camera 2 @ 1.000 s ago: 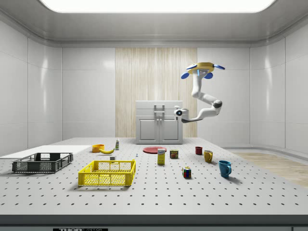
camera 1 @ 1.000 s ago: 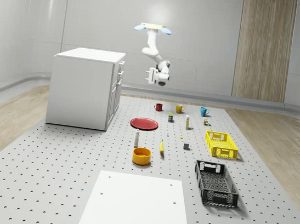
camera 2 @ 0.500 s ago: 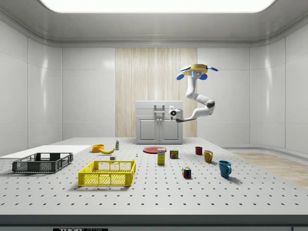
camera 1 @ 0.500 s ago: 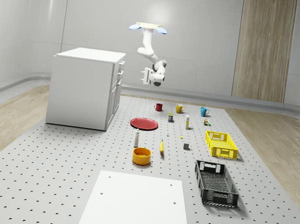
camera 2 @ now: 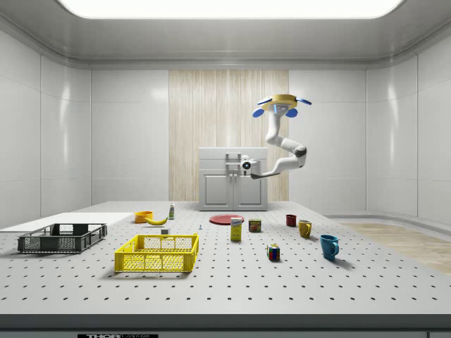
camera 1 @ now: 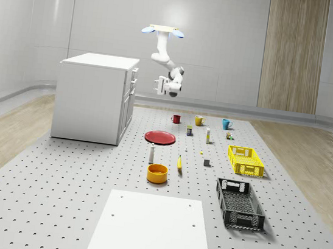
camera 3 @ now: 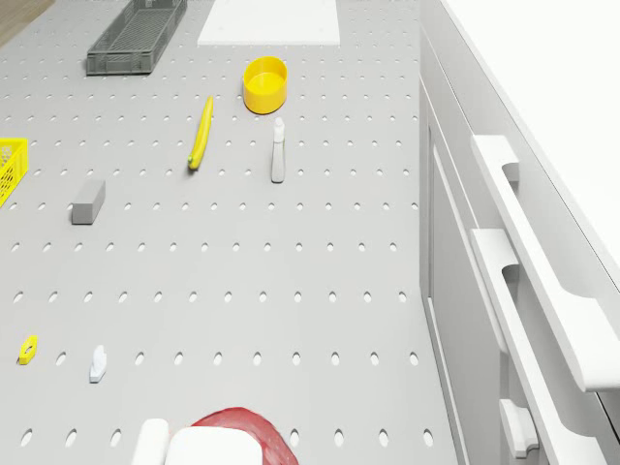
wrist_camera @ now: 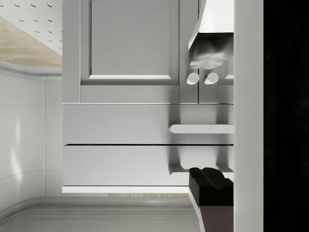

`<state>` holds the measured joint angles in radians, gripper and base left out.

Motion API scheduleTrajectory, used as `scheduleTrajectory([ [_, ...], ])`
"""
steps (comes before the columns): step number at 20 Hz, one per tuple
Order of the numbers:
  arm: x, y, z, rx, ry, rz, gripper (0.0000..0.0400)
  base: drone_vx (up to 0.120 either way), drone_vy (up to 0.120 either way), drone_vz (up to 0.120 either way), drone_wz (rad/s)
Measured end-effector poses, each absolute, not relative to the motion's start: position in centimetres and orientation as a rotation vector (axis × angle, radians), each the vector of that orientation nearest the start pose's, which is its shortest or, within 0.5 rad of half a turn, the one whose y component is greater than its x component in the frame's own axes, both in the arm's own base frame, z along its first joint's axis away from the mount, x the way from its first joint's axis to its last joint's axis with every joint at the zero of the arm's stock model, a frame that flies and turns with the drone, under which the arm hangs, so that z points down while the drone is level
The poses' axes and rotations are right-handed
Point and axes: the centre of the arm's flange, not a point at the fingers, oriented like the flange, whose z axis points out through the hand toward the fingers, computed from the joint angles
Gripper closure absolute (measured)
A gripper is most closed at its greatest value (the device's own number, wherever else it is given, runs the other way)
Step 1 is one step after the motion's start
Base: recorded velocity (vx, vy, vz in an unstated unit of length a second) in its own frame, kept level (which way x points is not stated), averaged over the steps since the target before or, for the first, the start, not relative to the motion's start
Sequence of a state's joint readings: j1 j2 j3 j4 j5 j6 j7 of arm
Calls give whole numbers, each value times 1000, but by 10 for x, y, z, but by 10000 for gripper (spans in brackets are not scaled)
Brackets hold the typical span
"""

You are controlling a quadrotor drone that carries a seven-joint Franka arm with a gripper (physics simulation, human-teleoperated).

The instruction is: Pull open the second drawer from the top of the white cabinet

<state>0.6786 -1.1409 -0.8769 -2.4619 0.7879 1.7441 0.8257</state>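
Note:
The white cabinet (camera 1: pixel 93 98) stands at the whole-scene view's left, its drawers (camera 1: pixel 133 84) facing right. My drone (camera 1: pixel 162 30) hovers higher than the cabinet top, in front of that face. The arm hangs down and bends toward the drawers. The gripper (camera 1: pixel 157 86) is at drawer height, a short gap from the front, open and holding nothing. In the side view the gripper (camera 2: pixel 242 166) lies just beside the drawer handles (camera 2: pixel 232 162). In the wrist view the second drawer's handle (wrist_camera: pixel 200 128) runs between the spread fingers (wrist_camera: pixel 211 186). The drone view shows both long handles (camera 3: pixel 542 281).
A red plate (camera 1: pixel 160 137) lies on the pegboard floor below the arm. Farther out are a small bottle (camera 1: pixel 151 154), a banana (camera 1: pixel 180 163), a yellow bowl (camera 1: pixel 157 173), three mugs (camera 1: pixel 199 121), a yellow crate (camera 1: pixel 245 160), a black crate (camera 1: pixel 239 203) and a white board (camera 1: pixel 151 230).
Drone and arm have shifted toward the cabinet, leftward in the whole-scene view. The gripper now sits closer to the drawer fronts. The drawers look unmoved.

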Motion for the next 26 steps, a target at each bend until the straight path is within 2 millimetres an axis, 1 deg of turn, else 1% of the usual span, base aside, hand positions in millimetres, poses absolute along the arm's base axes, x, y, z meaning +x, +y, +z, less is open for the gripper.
scheduleTrajectory([
  [8,307,-100,591,-1484,613,613,100,120,0,0,0],
  [11,307,-96,591,-1484,613,613,100,27,0,0,0],
  [15,307,-82,591,-1484,613,613,100,0,0,0,0],
  [19,307,-64,591,-1484,613,613,100,0,0,0,0],
  [23,306,-44,586,-1484,613,613,100,0,0,0,0],
  [26,307,-34,583,-1483,612,613,100,0,0,0,0],
])
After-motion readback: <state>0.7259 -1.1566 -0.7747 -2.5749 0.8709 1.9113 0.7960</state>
